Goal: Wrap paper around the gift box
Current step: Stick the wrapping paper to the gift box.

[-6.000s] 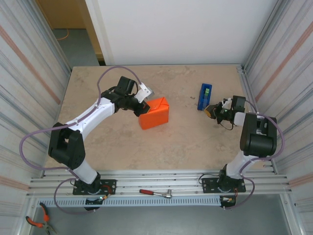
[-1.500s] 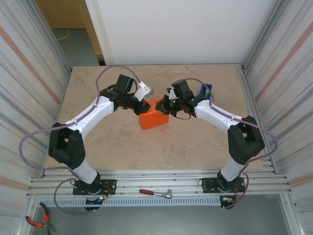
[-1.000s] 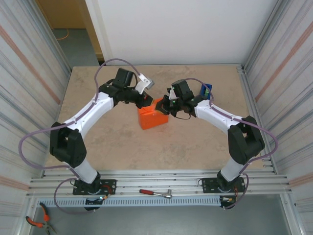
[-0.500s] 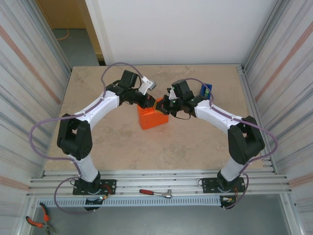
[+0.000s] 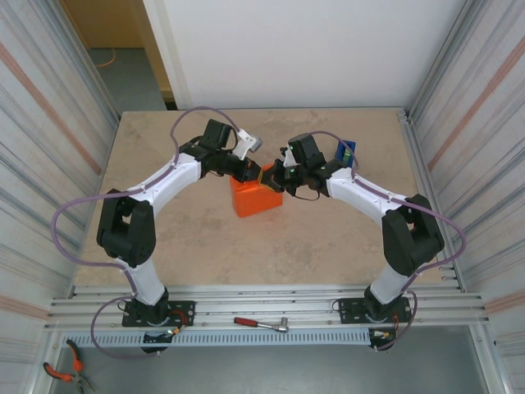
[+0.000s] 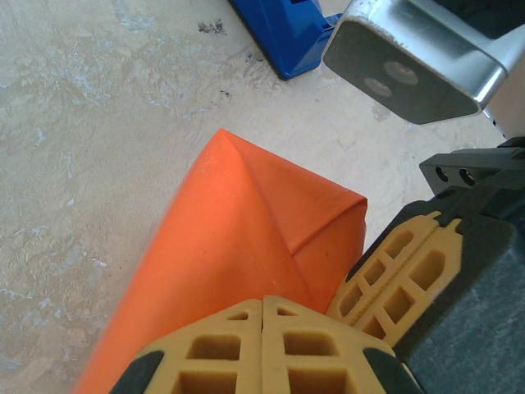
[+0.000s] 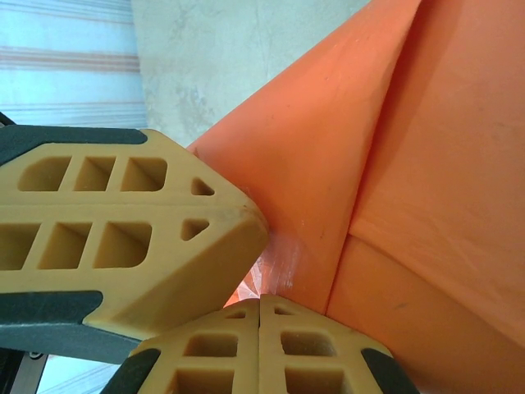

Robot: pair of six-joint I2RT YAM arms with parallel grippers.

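The paper (image 5: 257, 195) is bright orange and folded into a parcel at the table's middle; the gift box is hidden inside it. Both grippers meet at the parcel's far end. My left gripper (image 5: 261, 175) is shut, its tips (image 6: 262, 302) resting on the folded triangular flap of paper (image 6: 238, 222). My right gripper (image 5: 271, 179) is shut too, its tips (image 7: 260, 300) pressed to the paper (image 7: 410, 164) right beside the left fingers (image 7: 139, 222). A shiny clear patch, like tape (image 7: 283, 258), lies on the paper between the two sets of tips.
A blue tape dispenser (image 5: 344, 161) stands behind the right arm, also seen as the blue tape dispenser (image 6: 279, 33) past the parcel. A red-handled tool (image 5: 261, 323) lies on the front rail and pliers (image 5: 61, 373) at the bottom left. Corrugated walls close both sides.
My left gripper has slid right along the parcel's far end until it meets the right gripper. The right arm has come over to the parcel, which has stayed put.
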